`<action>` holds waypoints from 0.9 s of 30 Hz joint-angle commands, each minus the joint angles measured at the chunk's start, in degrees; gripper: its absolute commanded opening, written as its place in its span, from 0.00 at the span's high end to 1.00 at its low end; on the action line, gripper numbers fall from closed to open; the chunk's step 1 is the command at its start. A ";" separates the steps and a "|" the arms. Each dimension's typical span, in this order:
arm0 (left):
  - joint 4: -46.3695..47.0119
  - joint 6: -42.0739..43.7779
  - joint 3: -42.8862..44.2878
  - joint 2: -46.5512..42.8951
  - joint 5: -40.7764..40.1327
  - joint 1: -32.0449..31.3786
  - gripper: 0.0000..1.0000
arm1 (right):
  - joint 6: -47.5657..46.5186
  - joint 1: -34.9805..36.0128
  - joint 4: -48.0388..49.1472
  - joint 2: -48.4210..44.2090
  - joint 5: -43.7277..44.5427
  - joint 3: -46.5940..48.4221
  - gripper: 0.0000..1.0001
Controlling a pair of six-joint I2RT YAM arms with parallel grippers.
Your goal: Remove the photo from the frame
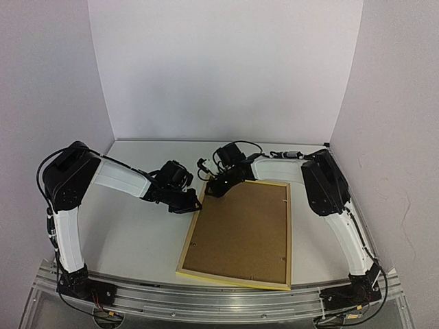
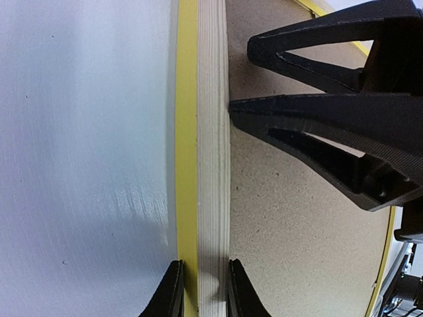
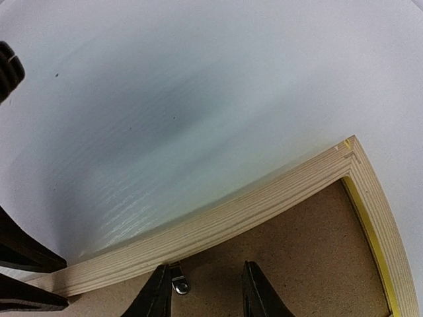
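Frame [image 1: 233,277], likely stiff and light, is pinched at its left rail by left gripper [image 2: 205,265]; right gripper [image 3: 205,267] is held half-open above backing [image 1: 240,226].

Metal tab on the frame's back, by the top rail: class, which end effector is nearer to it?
Right. The right end effector is over the metal tab, one finger beside it; the left end effector is shut on the frame at its side rail.

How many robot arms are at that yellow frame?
2. The black-and-white left arm shuts its claw on the thin yellow wooden frame's left rail; the right arm holds its claw open over the brown backing, far-left corner.
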 commanded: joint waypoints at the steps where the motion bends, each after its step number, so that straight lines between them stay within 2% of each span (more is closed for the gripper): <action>1: -9.31 -0.51 -3.63 1.83 7.28 -2.12 1.00 | -4.15 2.70 -7.77 0.51 0.25 -2.40 0.67; 4: -8.84 -0.27 -4.33 1.58 7.67 -2.11 1.00 | -3.87 2.76 -7.78 0.27 -2.54 -1.64 0.72; 9: -7.32 -0.20 -5.11 1.64 8.99 -2.08 1.00 | -5.19 2.78 -9.58 2.07 -16.94 1.50 0.78; 13: -6.65 -0.20 -5.57 1.47 9.49 -2.12 1.00 | -5.45 2.54 -11.71 3.49 -20.20 2.55 0.81; 20: -6.22 -0.50 -5.78 1.64 9.39 -2.07 1.00 | -9.60 2.58 -21.33 6.69 -25.69 6.96 0.83; 23: -6.65 -0.50 -5.71 1.59 8.73 -2.06 1.00 | -7.95 2.52 -21.72 5.75 -19.06 6.16 0.84; 25: -6.46 -0.55 -5.91 1.43 8.60 -2.11 1.00 | -2.48 2.44 -21.48 4.89 -7.94 7.53 0.85; 27: -6.00 -0.77 -6.34 1.32 8.76 -2.12 1.00 | 2.79 2.43 -19.62 3.41 0.48 8.18 0.81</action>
